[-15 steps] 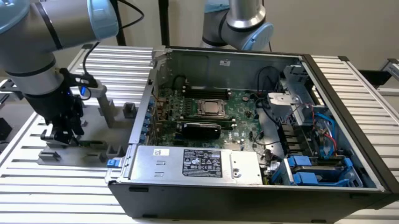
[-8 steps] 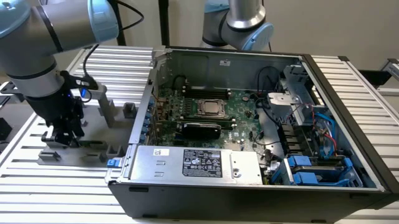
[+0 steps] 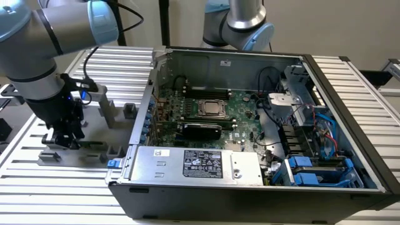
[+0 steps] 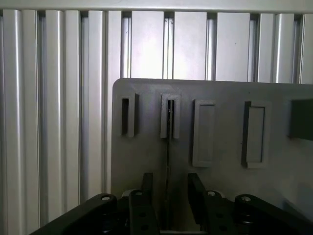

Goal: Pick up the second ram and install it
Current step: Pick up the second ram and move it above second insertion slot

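my gripper [image 4: 169,178] hangs low, jaws part-open, a gap showing on each side of the ram stick [image 4: 167,147] standing on edge in a slot of the grey holder [image 4: 225,93]. the holder lies on the slatted table [image 4: 58,98]. the open computer case [image 3: 187,201] sits at the exterior view's right.

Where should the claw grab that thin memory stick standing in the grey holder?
Probably by its two flat faces near the upper edge, coming straight down from above. The second ram stands on edge in a slot of the grey holder, so only that edge and faces are free. The claw hangs open astride it, a finger beside each face.
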Motion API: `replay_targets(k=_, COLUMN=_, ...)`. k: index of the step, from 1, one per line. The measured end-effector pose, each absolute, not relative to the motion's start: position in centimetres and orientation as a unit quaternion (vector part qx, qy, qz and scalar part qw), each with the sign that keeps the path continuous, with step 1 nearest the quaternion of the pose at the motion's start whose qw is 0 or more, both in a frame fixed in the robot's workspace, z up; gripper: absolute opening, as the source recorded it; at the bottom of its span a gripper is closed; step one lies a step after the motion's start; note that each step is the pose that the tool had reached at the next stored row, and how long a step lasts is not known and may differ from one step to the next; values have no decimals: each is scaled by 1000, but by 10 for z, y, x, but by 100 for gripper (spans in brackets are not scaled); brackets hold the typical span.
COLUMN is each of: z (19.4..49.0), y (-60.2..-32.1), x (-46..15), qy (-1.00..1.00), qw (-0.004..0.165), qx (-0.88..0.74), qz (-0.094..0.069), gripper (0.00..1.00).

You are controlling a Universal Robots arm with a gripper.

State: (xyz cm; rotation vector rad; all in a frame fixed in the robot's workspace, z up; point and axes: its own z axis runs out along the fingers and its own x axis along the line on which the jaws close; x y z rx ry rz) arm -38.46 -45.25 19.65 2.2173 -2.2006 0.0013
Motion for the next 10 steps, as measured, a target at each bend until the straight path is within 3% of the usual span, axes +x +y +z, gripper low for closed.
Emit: replay_targets(k=10, z=195, y=-452, x=-385, qy=-705, qw=9, qx=709, qz=0, gripper=100)
